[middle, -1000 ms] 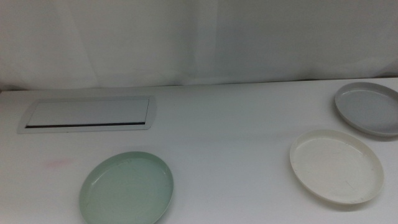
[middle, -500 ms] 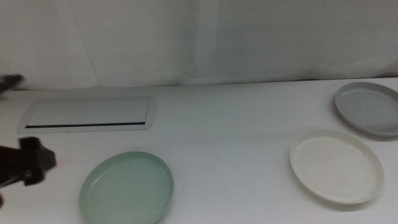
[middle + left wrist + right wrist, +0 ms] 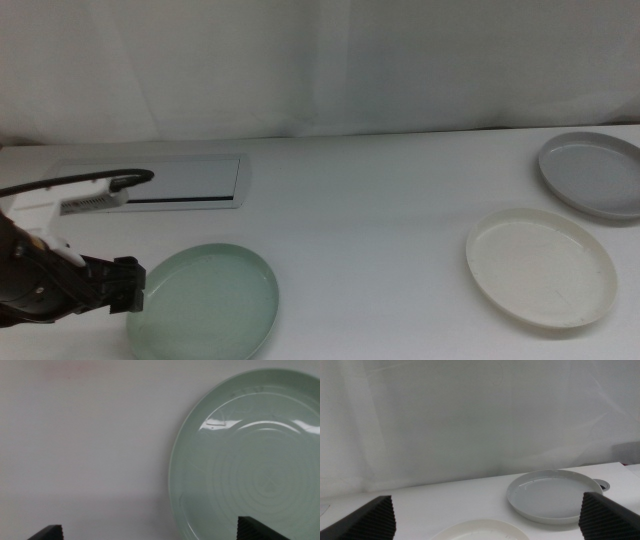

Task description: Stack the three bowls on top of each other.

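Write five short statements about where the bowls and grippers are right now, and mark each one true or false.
1. The left gripper is at the mint green bowl's rim, jaws open. True.
2. The cream white bowl sits inside the light grey bowl. False: they lie side by side, apart.
3. The right gripper holds a bowl. False: its open jaws hold nothing.
4. The white panel lies beyond the mint green bowl. True.
5. No bowls are stacked. True.
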